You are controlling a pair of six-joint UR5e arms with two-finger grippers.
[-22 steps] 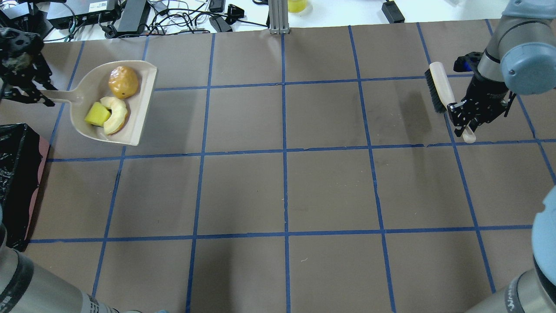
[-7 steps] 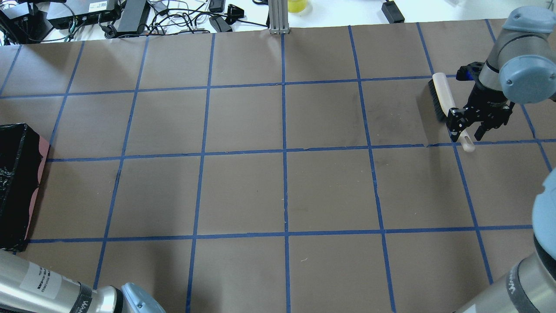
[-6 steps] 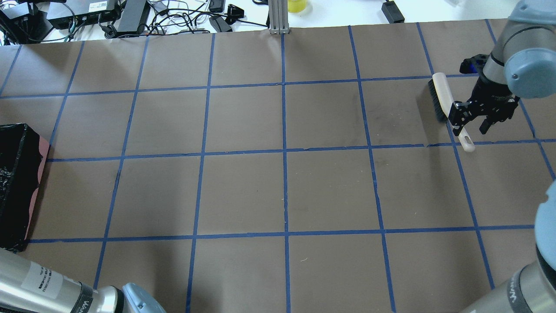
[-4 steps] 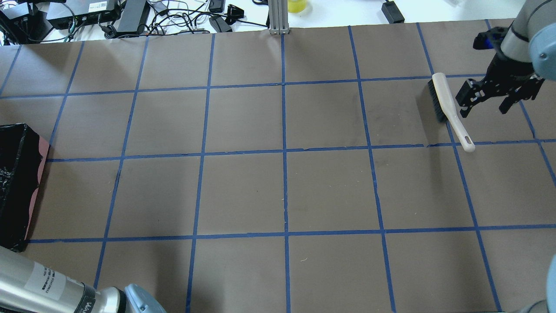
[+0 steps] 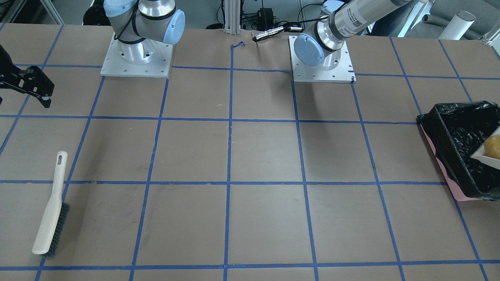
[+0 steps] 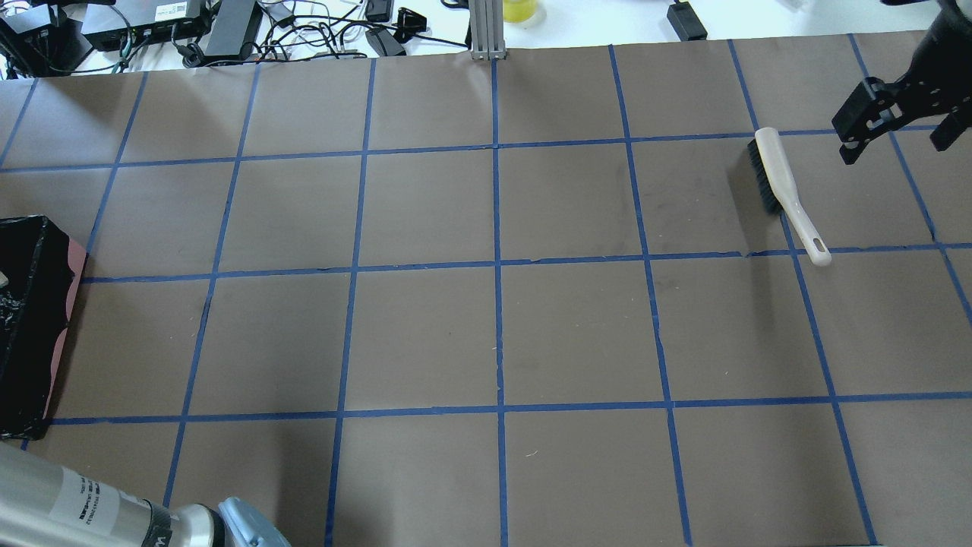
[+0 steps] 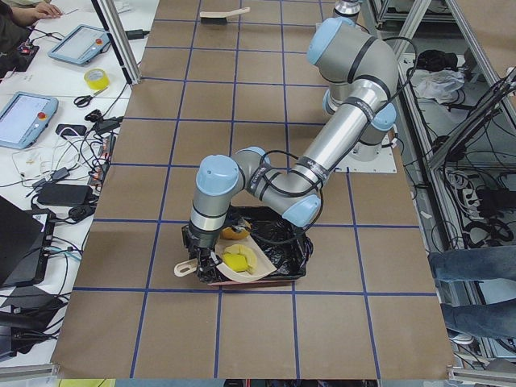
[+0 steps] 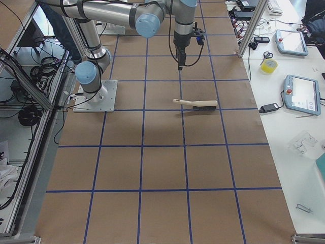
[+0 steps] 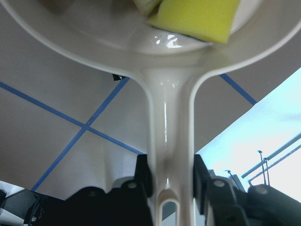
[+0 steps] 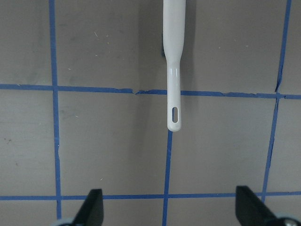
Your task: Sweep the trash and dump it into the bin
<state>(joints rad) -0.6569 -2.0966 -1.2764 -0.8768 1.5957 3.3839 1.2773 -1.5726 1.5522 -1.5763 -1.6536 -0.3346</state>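
My left gripper [image 9: 170, 181] is shut on the handle of the beige dustpan [image 9: 141, 52] and holds it tilted over the bin [image 7: 284, 251], a pink box lined with a black bag [image 5: 453, 140]. The trash lies in the pan: the yellow sponge block [image 9: 197, 19], the golden-brown lump [image 5: 493, 146] and a cream piece curving around the sponge. My right gripper [image 6: 902, 133] is open and empty, raised beyond the brush [image 6: 782, 186], which lies flat on the table. The right wrist view shows the brush handle [image 10: 174, 70] below the spread fingertips [image 10: 94, 207].
The bin also shows at the left edge of the overhead view [image 6: 30, 327]. The brown paper table cover [image 6: 493, 327] has a blue tape grid. Cables and boxes [image 6: 190, 26] lie beyond the far edge. Both arm bases [image 5: 136, 58] stand at the robot's side.
My left arm carried the loaded dustpan from the table's far left out of the overhead view, over the bin. My right gripper opened, let go of the brush and rose away to the far right.
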